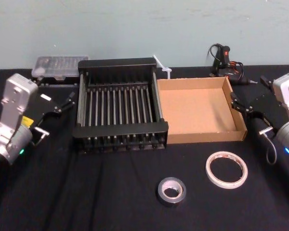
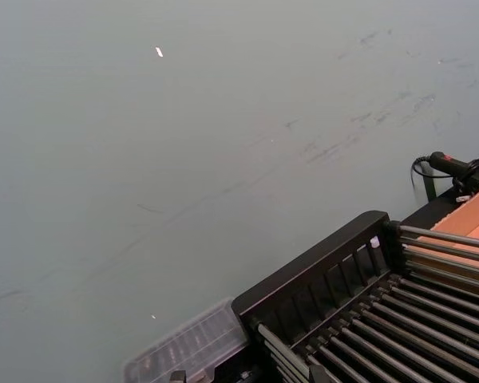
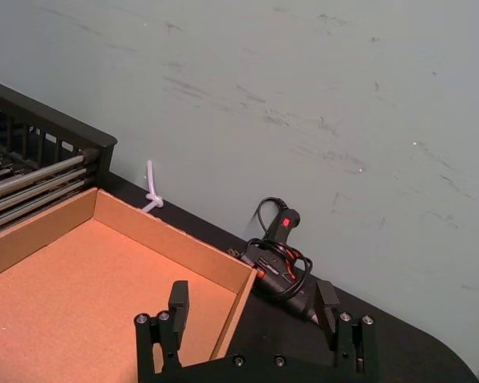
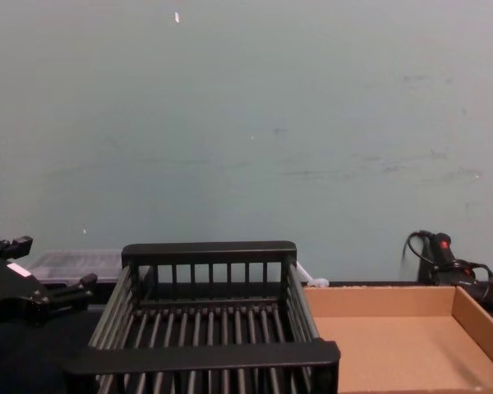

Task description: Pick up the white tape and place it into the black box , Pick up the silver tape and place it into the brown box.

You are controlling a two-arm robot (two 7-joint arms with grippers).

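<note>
Both tapes lie flat on the bench nearer my wide-open right claw (image 1: 241, 107): white tape (image 1: 226, 169) below it, silver tape (image 1: 172, 191) farther toward my wide-open left claw (image 1: 58, 109).

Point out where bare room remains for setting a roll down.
Both containers lie bare: the black box and the brown box. Open cloth runs before the black box, left of the silver tape. Tighter between that and the white tape. Left gripper and right gripper flank the boxes.

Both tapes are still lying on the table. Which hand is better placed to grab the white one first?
Probably the right hand. The white tape lies on the robot's right, in front of the brown box beside that hand. The left hand is beyond the black box.
</note>
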